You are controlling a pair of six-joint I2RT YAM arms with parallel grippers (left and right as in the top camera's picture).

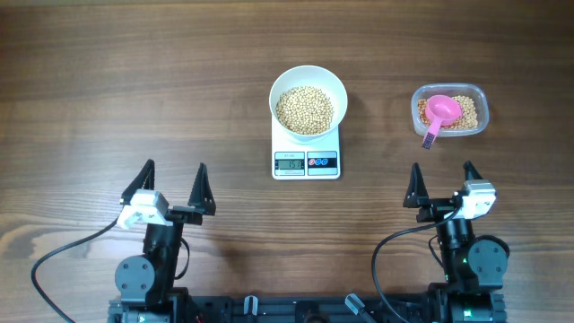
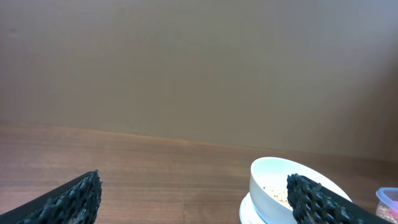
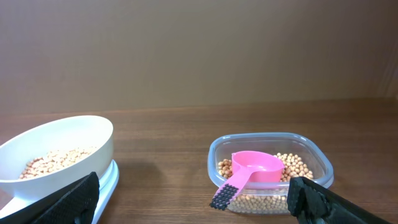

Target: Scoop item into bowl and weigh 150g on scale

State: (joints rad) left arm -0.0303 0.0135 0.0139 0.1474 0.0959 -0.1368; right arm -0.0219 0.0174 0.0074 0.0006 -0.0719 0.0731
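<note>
Starting nearest you, the left gripper (image 1: 175, 166) and right gripper (image 1: 441, 167) are hovering short of the scale (image 1: 306, 162), one to each side, fingers standing wide apart and gripping nothing. The bowl (image 1: 336, 85) is sitting on the scale's far part, holding beans (image 1: 305, 109). Right of the scale, a clear container (image 1: 484, 113) is holding more beans and a pink scoop (image 1: 442, 109).

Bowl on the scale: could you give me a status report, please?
Left gripper and right gripper open, empty. Bowl on scale, holding beans. Pink scoop in clear container; nothing blocking.
</note>
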